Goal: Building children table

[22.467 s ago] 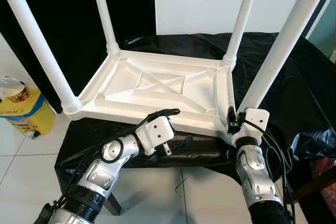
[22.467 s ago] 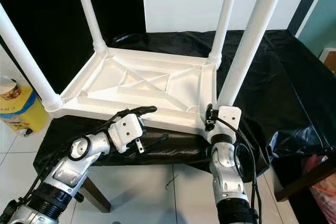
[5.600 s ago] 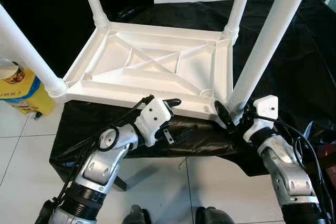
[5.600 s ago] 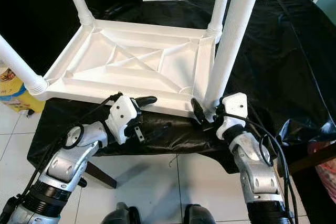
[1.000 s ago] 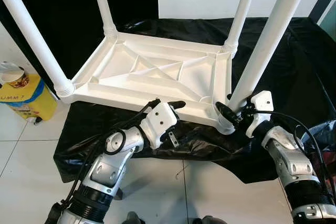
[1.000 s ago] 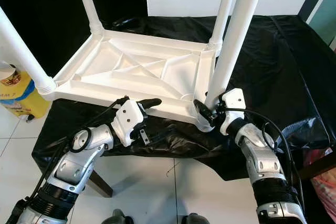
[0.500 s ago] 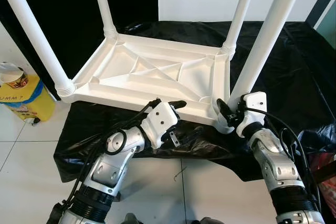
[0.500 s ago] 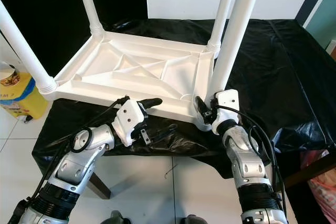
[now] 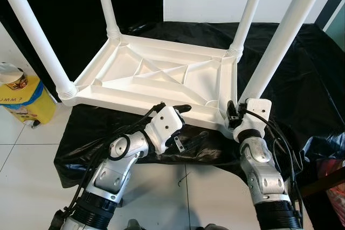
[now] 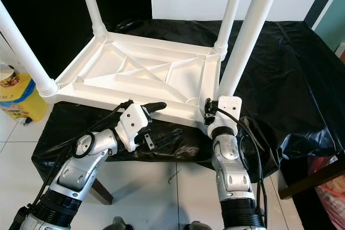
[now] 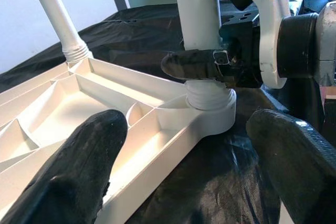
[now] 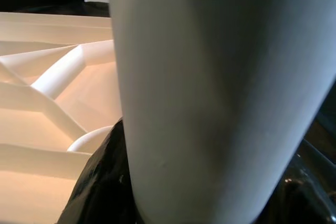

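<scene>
Gripping the near leg [image 9: 272, 52] low by its socket, the right hand [image 9: 233, 117] was closed on stiff, light, slick plastic, while the left hand [image 9: 180, 125] gaped empty astride the tabletop [image 9: 161, 79] rim.

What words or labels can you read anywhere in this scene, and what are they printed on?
"UMM" and what may be a "7" or "?": dark letters on the yellow container on the floor to the robot's left, cut off at the picture's edge.
The round lid on top of it carries a printed label too small to read.
</scene>
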### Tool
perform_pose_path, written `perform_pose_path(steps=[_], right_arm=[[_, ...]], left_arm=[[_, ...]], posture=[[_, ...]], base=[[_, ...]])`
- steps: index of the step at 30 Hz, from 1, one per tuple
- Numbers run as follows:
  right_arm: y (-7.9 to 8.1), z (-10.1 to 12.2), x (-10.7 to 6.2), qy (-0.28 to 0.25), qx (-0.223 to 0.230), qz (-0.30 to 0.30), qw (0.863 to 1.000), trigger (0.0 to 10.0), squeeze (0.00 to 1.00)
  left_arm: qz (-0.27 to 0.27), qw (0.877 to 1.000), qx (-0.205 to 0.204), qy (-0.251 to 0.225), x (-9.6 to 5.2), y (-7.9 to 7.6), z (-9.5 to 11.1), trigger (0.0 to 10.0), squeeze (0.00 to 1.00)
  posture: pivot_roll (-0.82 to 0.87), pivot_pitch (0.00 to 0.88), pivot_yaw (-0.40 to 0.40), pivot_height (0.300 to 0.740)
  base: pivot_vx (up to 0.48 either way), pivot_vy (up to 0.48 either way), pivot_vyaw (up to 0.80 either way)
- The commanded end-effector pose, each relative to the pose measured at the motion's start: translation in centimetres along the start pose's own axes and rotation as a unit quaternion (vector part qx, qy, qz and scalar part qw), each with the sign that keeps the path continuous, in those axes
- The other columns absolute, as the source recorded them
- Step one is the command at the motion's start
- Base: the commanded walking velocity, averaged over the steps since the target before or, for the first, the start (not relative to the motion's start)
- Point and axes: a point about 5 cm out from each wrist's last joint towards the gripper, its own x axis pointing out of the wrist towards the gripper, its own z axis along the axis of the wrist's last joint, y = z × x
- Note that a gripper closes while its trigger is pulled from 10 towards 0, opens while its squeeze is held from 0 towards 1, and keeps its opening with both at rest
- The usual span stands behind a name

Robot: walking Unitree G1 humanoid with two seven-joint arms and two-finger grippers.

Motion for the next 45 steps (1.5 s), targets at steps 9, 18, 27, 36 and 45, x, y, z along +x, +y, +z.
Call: perform_pose_path(steps=[9, 18, 27, 36, 45], right_arm=[[0.2, -1.1, -0.8, 0.028, -0.004, -0.01, 1.0, 10.0, 0.0], [-0.5, -0.1, -1.0, -0.005, -0.001, 0.01, 1.0, 10.0, 1.0], [-2.0, 0.3, -1.2, -0.017, 0.006, 0.138, 0.99, 10.0, 1.0], [-2.9, 0.6, -0.6, -0.012, -0.028, 0.251, 0.968, 10.0, 0.0], [-2.8, 0.4, 0.9, 0.004, -0.066, 0.322, 0.944, 10.0, 0.0]], left_arm=[[0.02, 1.0, 0.006, 0.004, -0.2, 0.0, -0.1, 10.0, 0.0], [0.019, 1.0, 0.007, 0.004, -0.2, 0.0, -0.1, 10.0, 0.0], [0.019, 1.0, 0.008, 0.007, -0.3, 0.1, -0.2, 10.0, 0.0], [0.019, 1.0, 0.007, 0.006, -0.2, 0.1, -0.2, 10.0, 0.0], [0.019, 1.0, 0.008, 0.005, -0.1, 0.3, -0.1, 10.0, 0.0]], posture=[[0.0, 0.04, -0.047, 0.74], [-0.01, 0.041, -0.045, 0.74], [-0.02, 0.05, -0.042, 0.74], [-0.02, 0.05, -0.038, 0.74], [-0.02, 0.054, -0.031, 0.74]], base=[[0.0, 0.0, 0.0], [0.0, 0.0, 0.0], [0.0, 0.0, 0.0], [0.0, 0.0, 0.0], [0.0, 0.0, 0.0]])
